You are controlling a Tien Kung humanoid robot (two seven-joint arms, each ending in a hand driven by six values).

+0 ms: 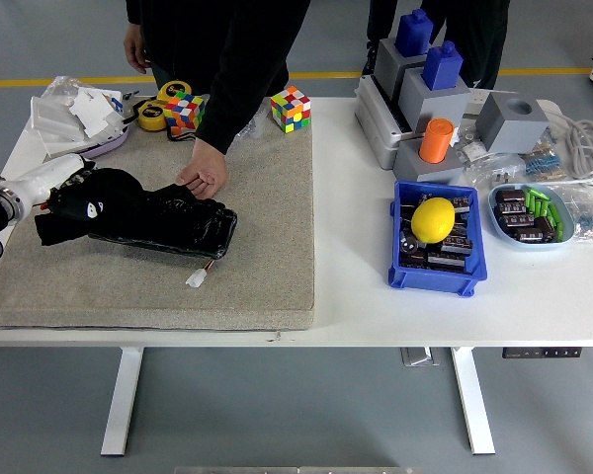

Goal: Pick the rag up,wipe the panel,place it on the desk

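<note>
On the coarse grey mat (267, 267), the left robot hand (74, 193) presses a crumpled black rag (104, 202) onto the glossy flat panel (173, 227).

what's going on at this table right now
The robot's left hand comes in from the left, holding a black rag down on the left end of a black panel that lies on a grey mat. A person across the table presses a hand on the panel's far edge, apparently steadying it. The robot's right arm is not in view. The rag has not been set down on the desk yet.
</note>
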